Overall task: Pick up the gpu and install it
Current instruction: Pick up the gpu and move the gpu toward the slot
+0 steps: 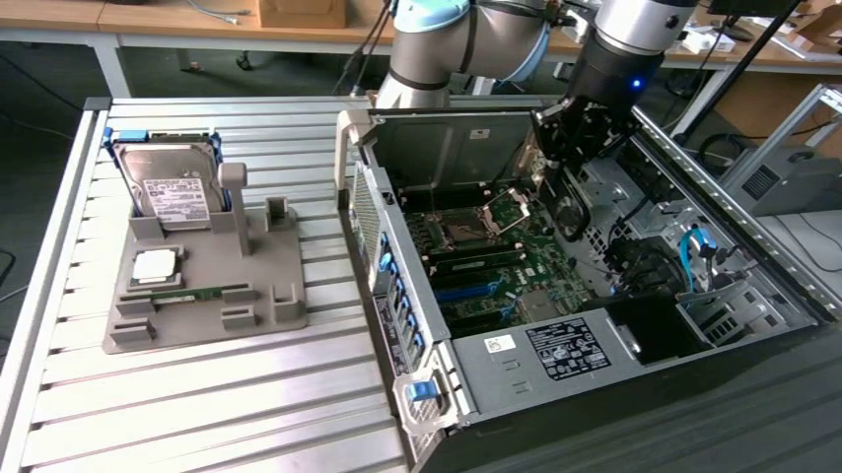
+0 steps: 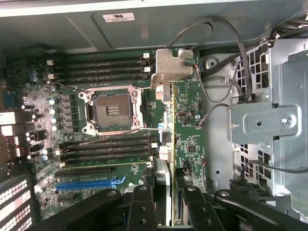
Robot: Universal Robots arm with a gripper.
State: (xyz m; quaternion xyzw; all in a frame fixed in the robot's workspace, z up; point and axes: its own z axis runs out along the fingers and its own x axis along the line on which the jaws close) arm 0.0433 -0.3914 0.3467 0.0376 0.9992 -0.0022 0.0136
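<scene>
Fingers [image 2: 144,208] of the gripper [image 2: 166,195] sit nearest your wrist camera, pinching the gpu [image 2: 174,144] across its two flat faces. That grip shows you the card edge-on as a thin green strip, and probably keeps its lower edge free.

The gpu hangs inside the computer case [image 1: 553,355], just beside the CPU socket [image 2: 111,109], on the side towards the drive cage [image 2: 260,122]. It looks lifted clear of the motherboard [image 2: 190,139], though you cannot tell how far. Its silver bracket [image 2: 169,67] is the end furthest from the fingers, level with the memory slots [image 2: 106,65] on the socket's far side. Note that the card's length runs across the line of the blue expansion slot [image 2: 84,184], which lies on the socket's near side, so by my reading it is not lined up with a slot.

Well away from the socket, outside the case, the grey parts holder [image 1: 197,296] rests on the slatted surface [image 1: 197,414]. It carries the hard drive [image 1: 172,192] propped upright and a memory stick [image 1: 197,293] lying flat, each in its own cradle, likely so that each part can be reached.
</scene>
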